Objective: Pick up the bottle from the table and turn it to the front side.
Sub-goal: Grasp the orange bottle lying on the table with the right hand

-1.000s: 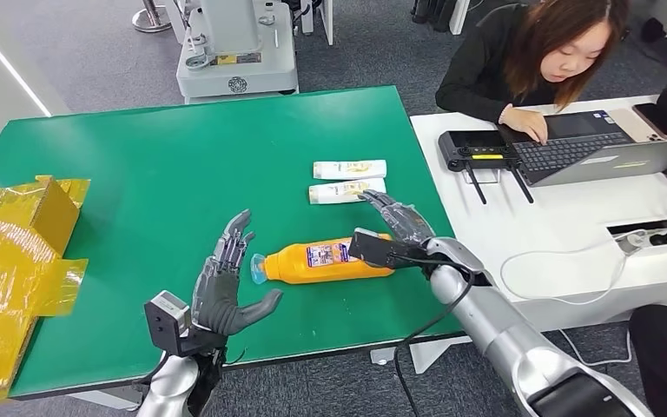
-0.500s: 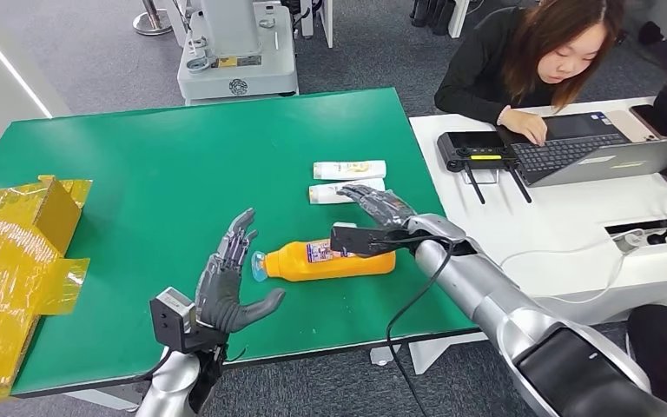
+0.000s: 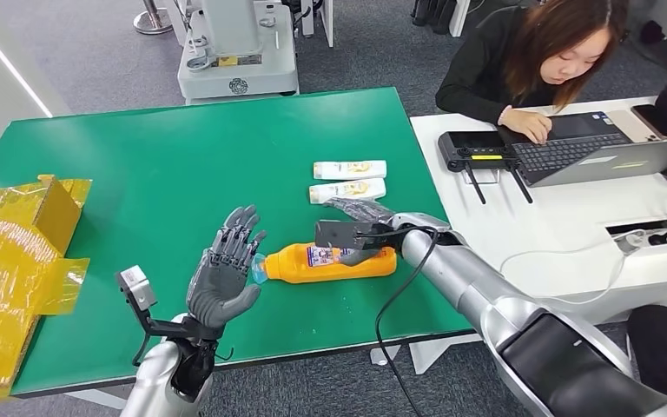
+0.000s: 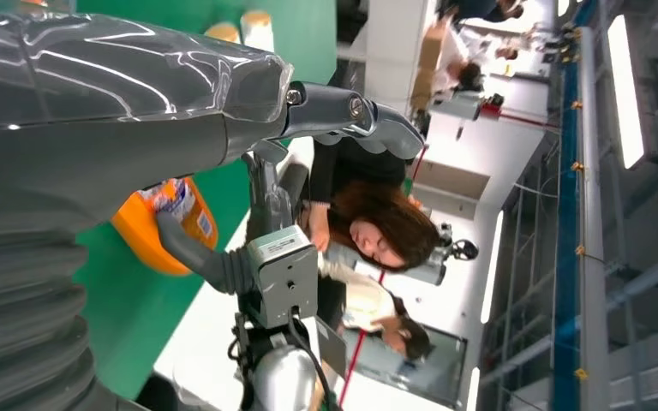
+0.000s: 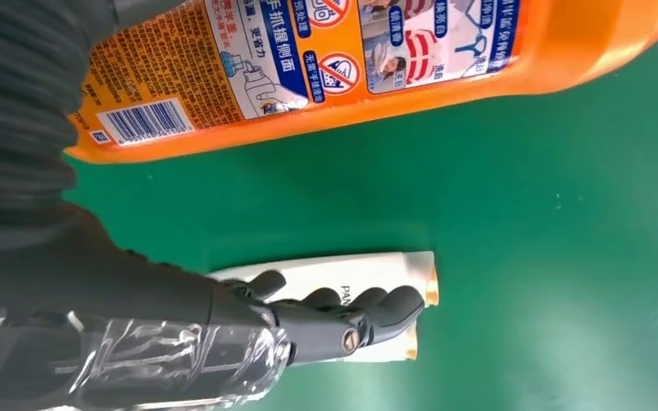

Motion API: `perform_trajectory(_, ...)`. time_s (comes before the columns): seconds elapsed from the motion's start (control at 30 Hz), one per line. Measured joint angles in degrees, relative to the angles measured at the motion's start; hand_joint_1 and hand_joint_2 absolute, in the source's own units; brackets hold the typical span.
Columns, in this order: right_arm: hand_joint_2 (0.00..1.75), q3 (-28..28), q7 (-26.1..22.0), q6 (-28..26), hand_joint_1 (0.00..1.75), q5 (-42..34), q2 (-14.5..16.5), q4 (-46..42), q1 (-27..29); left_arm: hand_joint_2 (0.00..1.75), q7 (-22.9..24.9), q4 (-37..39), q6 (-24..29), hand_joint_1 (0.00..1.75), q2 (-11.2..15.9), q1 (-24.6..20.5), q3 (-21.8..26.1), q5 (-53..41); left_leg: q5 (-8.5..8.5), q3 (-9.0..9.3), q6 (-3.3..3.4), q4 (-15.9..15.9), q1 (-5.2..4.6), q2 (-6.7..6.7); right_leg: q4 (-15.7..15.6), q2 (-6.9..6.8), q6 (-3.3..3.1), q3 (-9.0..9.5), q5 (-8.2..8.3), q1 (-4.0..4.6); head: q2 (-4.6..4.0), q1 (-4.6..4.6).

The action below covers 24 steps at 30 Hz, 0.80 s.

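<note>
Green table (image 3: 165,174), orange bottle (image 3: 330,261) (barcode (image 5: 144,121) wrist-side)

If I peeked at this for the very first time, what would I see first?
Probably the bright orange bottle lying on its side near the front of the green table, with its back label facing up. The robot's right hand reaches over the bottle's end away from the cap, while its left hand is raised open beside the cap. Behind the bottle lie two white tubes, and a person types at a laptop on the white desk beside.
</note>
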Motion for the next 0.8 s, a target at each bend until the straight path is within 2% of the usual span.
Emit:
perform_trajectory(0.2,1.75,-0.44,2.48,5.90,0.00,-4.22,1.31,2.80,-1.20,1.75,3.60,3.77,-4.54,0.00,-0.20,-2.13,0.70,6.67,0.00,-0.02,0.00,0.00,0.00,-0.05,0.00,-0.03,0.00,-0.01,0.00,0.00,0.00,-0.01)
perform_trajectory(0.37,1.75,-0.46,2.75,7.92,0.00,-5.14,1.43,4.23,-1.41,1.75,4.34,6.10,-6.62,0.00,-0.38,-2.69,0.80,9.00,-0.01,-0.04,0.00,0.00,0.00,-0.05,-0.01,-0.03,0.00,-0.03,-0.01,0.00,0.00,-0.01)
perform_trajectory(0.53,1.75,0.67,3.13,11.55,0.00,-2.06,1.43,5.05,-1.65,1.75,4.90,7.81,-9.31,0.00,-0.35,-2.10,0.93,12.60,-0.01,-0.06,0.00,0.00,0.00,-0.06,-0.01,-0.03,0.00,-0.05,-0.01,0.00,0.00,-0.01)
perform_trajectory(0.73,1.75,4.80,5.51,13.91,0.00,2.73,1.55,5.62,-3.02,1.75,6.10,9.18,-9.86,0.00,-0.37,-1.99,1.61,14.57,0.00,-0.05,0.00,0.00,0.01,-0.07,-0.01,-0.04,0.00,-0.04,-0.01,0.00,0.00,-0.01)
perform_trajectory(0.8,1.75,6.42,6.01,14.80,0.45,4.30,1.55,5.79,-3.55,1.75,6.67,9.43,-9.81,0.00,-0.39,-2.12,1.75,14.94,0.00,-0.04,0.00,0.00,0.01,-0.06,-0.01,-0.04,0.00,-0.04,-0.01,0.00,0.00,-0.01)
